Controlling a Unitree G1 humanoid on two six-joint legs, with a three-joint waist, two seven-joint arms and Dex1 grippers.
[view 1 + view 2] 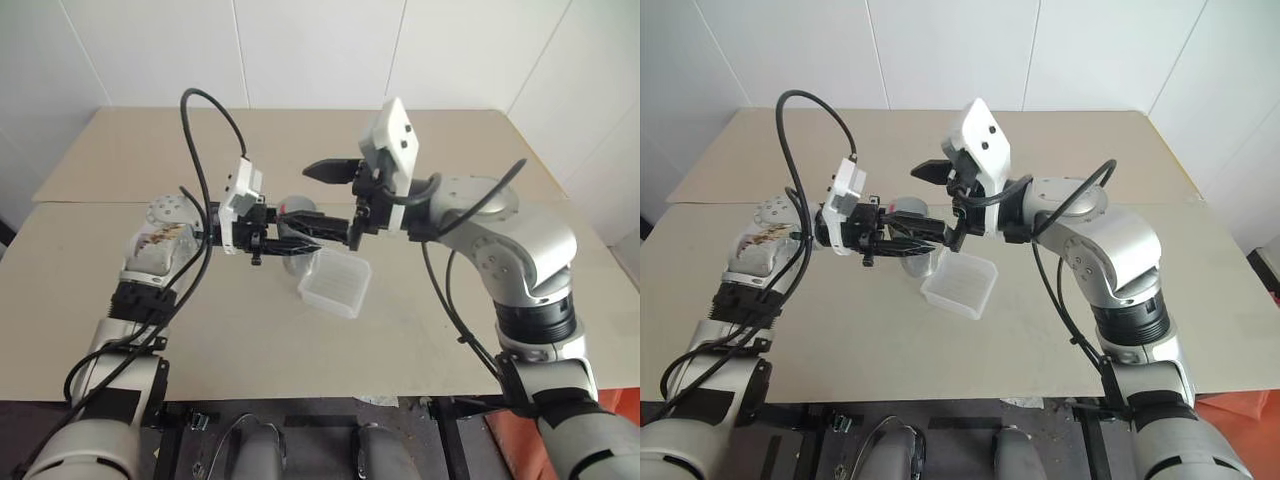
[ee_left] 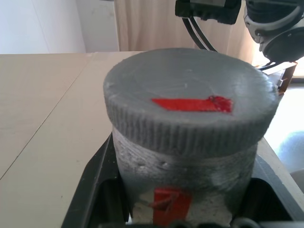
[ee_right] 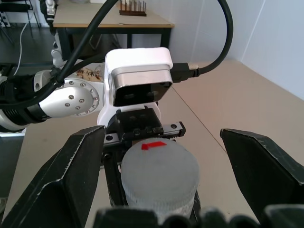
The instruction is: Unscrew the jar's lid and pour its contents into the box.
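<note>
The grey jar (image 2: 185, 166) with its red and white label stands upright above the table, and my left gripper (image 1: 303, 236) is shut on its body. The ribbed grey lid (image 3: 159, 173), marked with a red strip, sits on top of the jar. My right gripper (image 1: 300, 198) reaches in from the right at lid height and is open. Its fingers (image 3: 71, 180) stand wide on either side of the lid without touching it. The translucent white box (image 1: 335, 285) rests on the table just below and to the right of the jar. The contents are hidden inside the jar.
The beige table (image 1: 200, 340) runs wide on both sides of the box. A second beige table (image 1: 140, 150) adjoins it at the back, against a white wall. Black cables (image 1: 195, 110) loop over both wrists.
</note>
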